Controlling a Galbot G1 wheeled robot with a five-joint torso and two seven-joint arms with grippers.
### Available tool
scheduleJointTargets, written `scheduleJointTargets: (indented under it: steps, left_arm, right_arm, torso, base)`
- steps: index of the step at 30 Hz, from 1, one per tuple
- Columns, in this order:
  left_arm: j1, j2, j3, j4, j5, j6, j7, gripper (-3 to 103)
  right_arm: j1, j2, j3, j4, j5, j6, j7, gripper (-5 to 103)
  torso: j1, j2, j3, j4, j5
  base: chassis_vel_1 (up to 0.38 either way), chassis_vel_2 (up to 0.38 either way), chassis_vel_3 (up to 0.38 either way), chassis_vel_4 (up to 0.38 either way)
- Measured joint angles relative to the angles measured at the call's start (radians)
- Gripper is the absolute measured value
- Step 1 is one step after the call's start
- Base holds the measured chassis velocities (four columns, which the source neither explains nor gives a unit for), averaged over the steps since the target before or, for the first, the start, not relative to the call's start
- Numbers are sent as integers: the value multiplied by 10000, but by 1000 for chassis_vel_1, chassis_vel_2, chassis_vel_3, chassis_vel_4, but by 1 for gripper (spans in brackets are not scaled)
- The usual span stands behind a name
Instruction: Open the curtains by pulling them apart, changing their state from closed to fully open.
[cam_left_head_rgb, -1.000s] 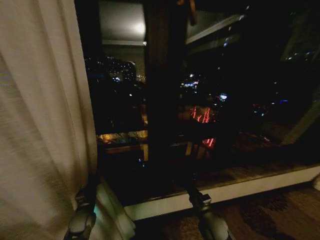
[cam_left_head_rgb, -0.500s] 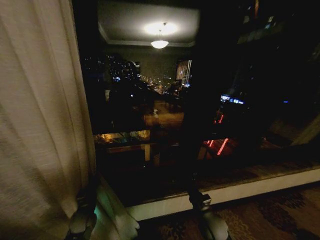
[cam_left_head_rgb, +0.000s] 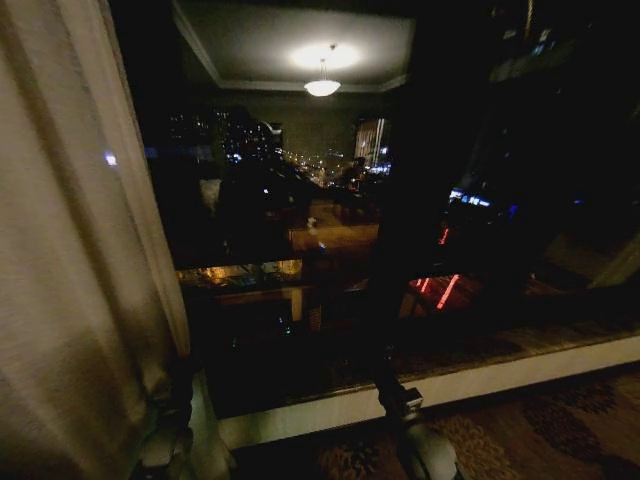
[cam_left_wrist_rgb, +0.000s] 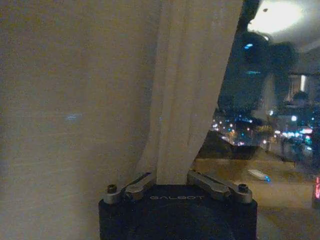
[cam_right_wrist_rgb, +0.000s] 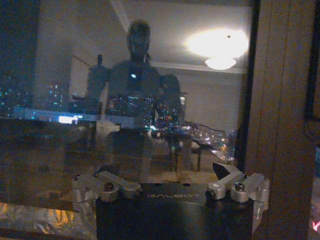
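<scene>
The left gripper (cam_left_wrist_rgb: 173, 181) is pinched shut on a gathered fold of the curtain (cam_left_wrist_rgb: 190, 90), the cloth rising straight up from between its closed linkages. In the head view the same left gripper (cam_left_head_rgb: 168, 440) sits low at the curtain's (cam_left_head_rgb: 70, 280) inner edge, with fabric bunched around it. Outward from it on the left side there is only more pleated cream cloth. On the other side the dark window glass (cam_left_head_rgb: 330, 230) begins right at the held edge and runs wide and uncovered.

Compared with a second ago, the curtain's inner edge stands farther left in the head view, and more bare glass shows beside it. The reflected ceiling lamp (cam_left_head_rgb: 322, 87) is also placed differently in the glass, so the camera has turned as well. The left gripper keeps the same low spot against the fabric.

The right gripper (cam_left_head_rgb: 400, 398) hangs low before the pale window sill (cam_left_head_rgb: 480, 378), well apart from the curtain. In its wrist view the right gripper (cam_right_wrist_rgb: 172, 186) has its fingers spread wide, holding nothing, facing the glass with a wooden frame post (cam_right_wrist_rgb: 280, 100) just beside it. Patterned carpet (cam_left_head_rgb: 540, 435) lies below the sill. City lights and the room's reflection show in the pane.
</scene>
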Motion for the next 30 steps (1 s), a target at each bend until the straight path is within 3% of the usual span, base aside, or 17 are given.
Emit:
scheduleJointTargets:
  steps: [15,30]
  left_arm:
    - [-87,-30,-59,219,10,-46,-7,0]
    - [-824,-44,346,1147,50,-226,29,0]
  right_arm:
    - [-6,4,-8,0,0,0,-1,100]
    - [-2,4,-8,-1,0,0,-1,100]
  torso:
    - [-15,11,-6,1,-4]
    - [-2,1,-1,3,-5]
  base:
    - [165,-130,-165,118]
    - [5,-13,-13,15]
